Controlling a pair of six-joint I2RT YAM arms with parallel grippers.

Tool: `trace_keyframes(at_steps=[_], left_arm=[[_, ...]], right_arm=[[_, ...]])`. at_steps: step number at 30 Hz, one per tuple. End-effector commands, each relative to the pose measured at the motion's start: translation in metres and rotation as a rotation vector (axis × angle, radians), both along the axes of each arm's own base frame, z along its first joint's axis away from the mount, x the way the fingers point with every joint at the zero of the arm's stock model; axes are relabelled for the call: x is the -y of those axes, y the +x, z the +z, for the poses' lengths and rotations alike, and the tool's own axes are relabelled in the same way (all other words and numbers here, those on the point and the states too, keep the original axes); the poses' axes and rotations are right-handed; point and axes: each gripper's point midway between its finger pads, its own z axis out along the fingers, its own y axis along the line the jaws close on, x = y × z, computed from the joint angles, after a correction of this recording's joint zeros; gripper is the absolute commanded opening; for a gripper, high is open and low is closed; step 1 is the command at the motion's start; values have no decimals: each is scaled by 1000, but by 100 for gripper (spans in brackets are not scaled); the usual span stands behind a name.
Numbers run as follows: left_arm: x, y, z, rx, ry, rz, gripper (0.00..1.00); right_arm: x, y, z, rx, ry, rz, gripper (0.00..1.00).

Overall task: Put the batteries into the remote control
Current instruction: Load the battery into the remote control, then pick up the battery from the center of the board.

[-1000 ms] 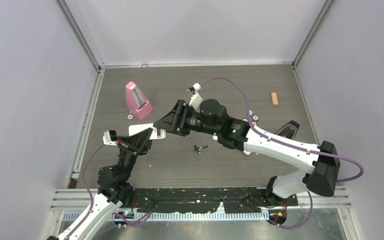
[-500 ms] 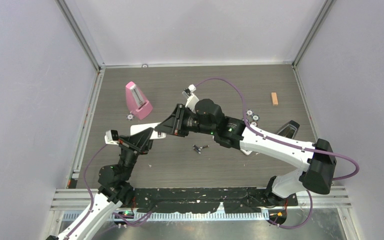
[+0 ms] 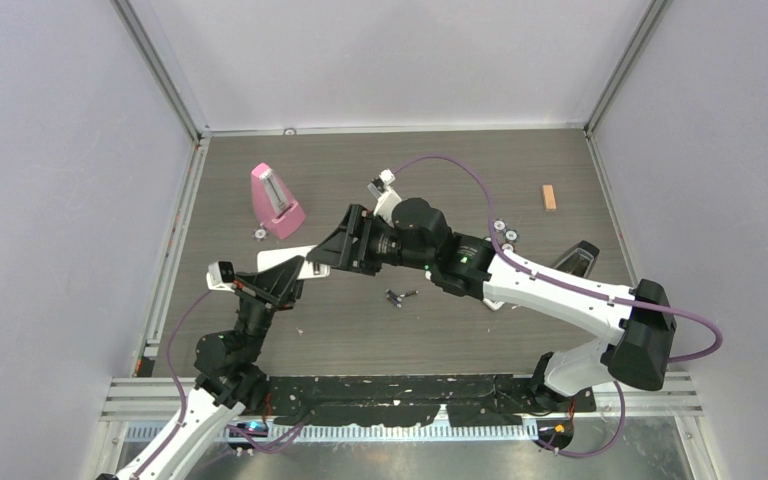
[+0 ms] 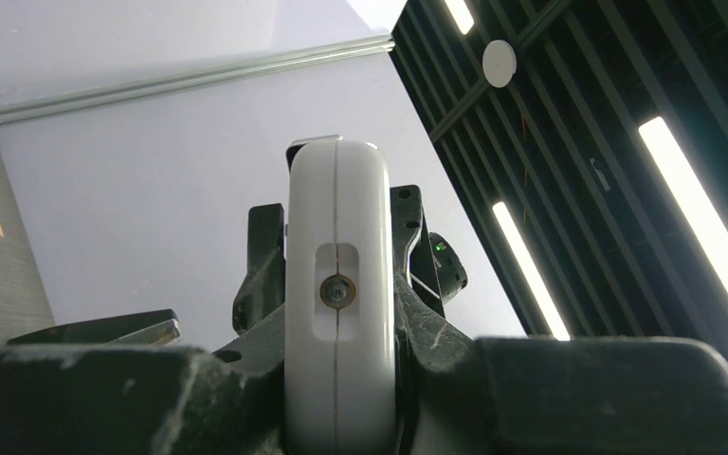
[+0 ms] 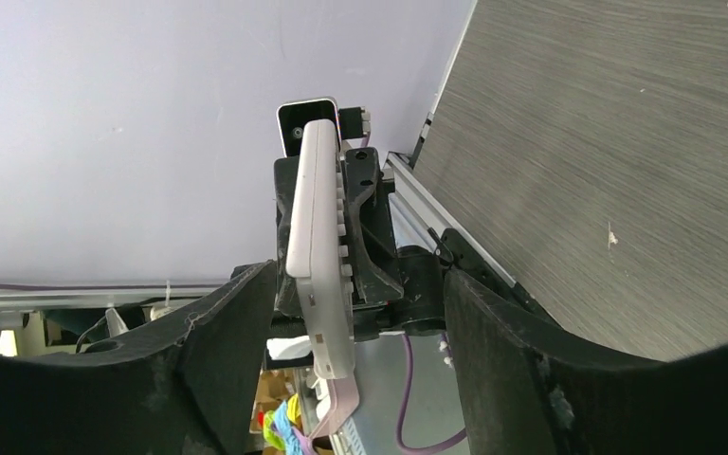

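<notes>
Top view: batteries [image 3: 398, 296] on counter [image 3: 460, 170], centre frame. Wrist views alone show grips: left claw [image 4: 339, 313] clamped on remote [image 4: 339, 227], seen end-on; right claw [image 5: 358, 284] spread wide, straddling remote.

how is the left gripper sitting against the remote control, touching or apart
Touching. The left wrist view shows the left gripper shut on the remote control, fingers pressed against both white sides, no gap.

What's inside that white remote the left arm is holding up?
Only a small metal piece shows, in a slot at the end of the remote control. Its white shell hides everything else. Loose batteries lie on the table.
</notes>
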Motion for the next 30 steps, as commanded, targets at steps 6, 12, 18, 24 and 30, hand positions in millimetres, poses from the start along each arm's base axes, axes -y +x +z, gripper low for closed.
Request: trace_keyframes(at_steps=[6, 12, 18, 24, 30], left_arm=[[3, 9, -34, -38, 61, 29, 0], [4, 11, -39, -48, 82, 34, 0], [8, 10, -50, -22, 191, 67, 0], [14, 9, -74, -36, 325, 70, 0], [21, 7, -102, -101, 430, 28, 0]], right_arm=[[17, 3, 30, 131, 20, -17, 70], [25, 3, 36, 188, -4, -23, 68], [69, 17, 19, 253, -140, -115, 68], [132, 28, -66, 297, -452, -144, 64], [160, 34, -141, 344, -761, -58, 49]])
